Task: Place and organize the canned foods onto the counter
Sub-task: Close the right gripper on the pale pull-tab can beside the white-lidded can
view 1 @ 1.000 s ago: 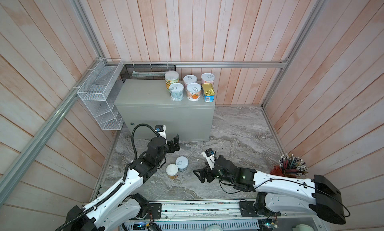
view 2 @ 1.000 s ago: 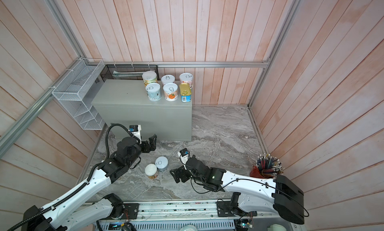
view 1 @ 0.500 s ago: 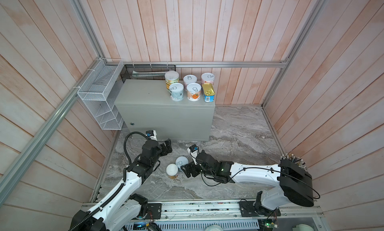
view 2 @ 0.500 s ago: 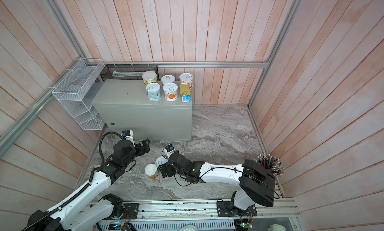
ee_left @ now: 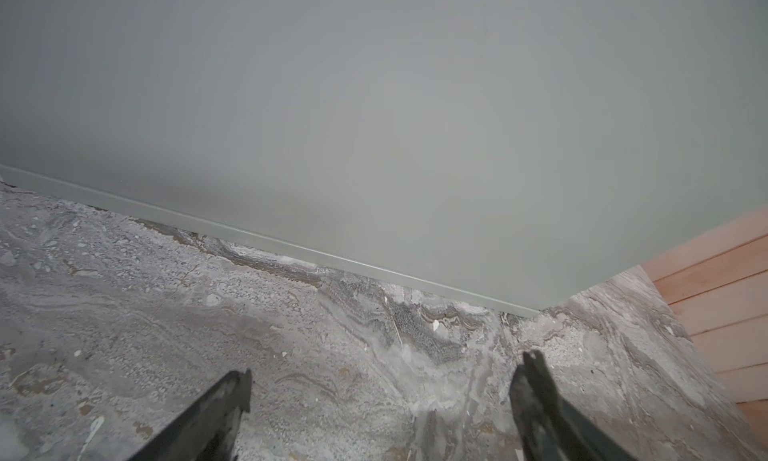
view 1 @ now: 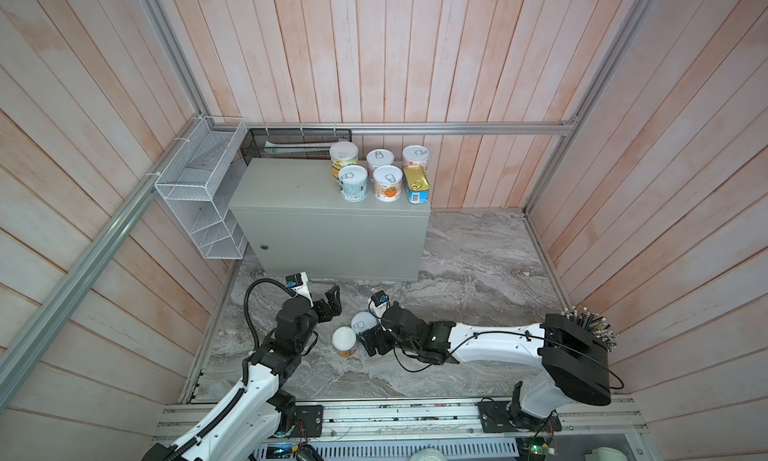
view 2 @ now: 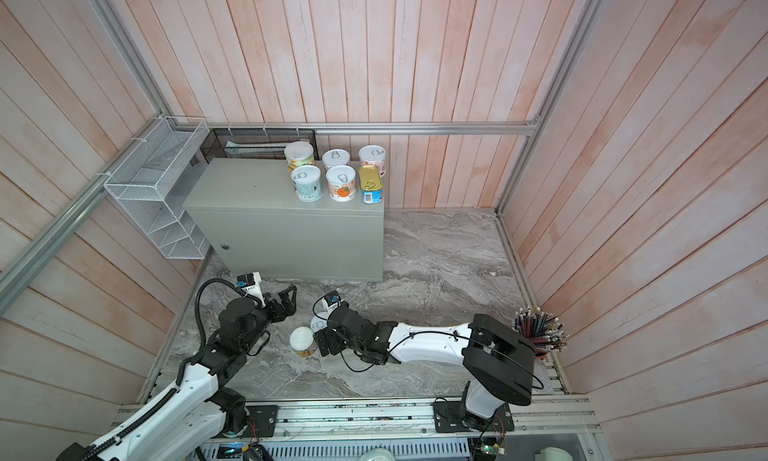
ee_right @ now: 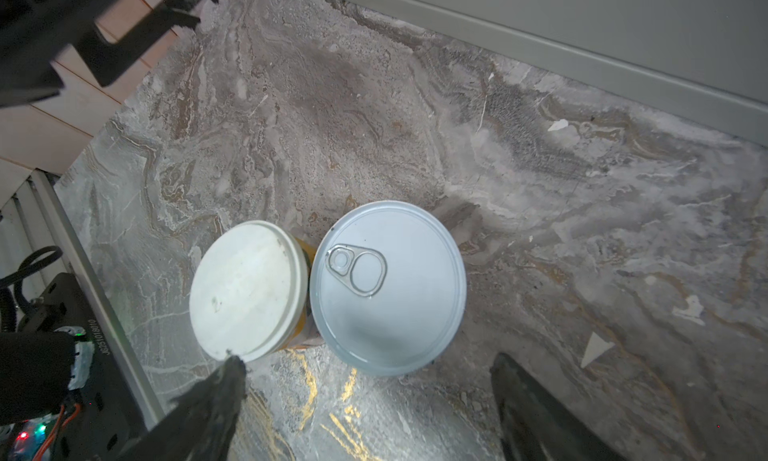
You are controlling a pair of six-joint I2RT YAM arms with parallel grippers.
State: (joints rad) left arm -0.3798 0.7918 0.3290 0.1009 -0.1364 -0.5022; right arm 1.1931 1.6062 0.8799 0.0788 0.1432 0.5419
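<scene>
Upright on the grey-veined marble floor (ee_right: 540,230), the short pale-lidded pull-tab can (ee_right: 386,288) was judged rigid, slick-walled and best clasped across its sides by the right gripper (view 1: 375,341), whose jaws were held apart and empty, as were those of the left gripper (ee_left: 386,371).

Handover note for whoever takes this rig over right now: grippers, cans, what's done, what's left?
Left gripper: open, empty, by the counter's front base.
Right gripper: open, empty, close beside the pull-tab can on the marble floor.
Done: five round cans and the gold-topped tin stand on the counter's right end.
Left: that can and the white-lidded orange can beside it, both upright.
</scene>
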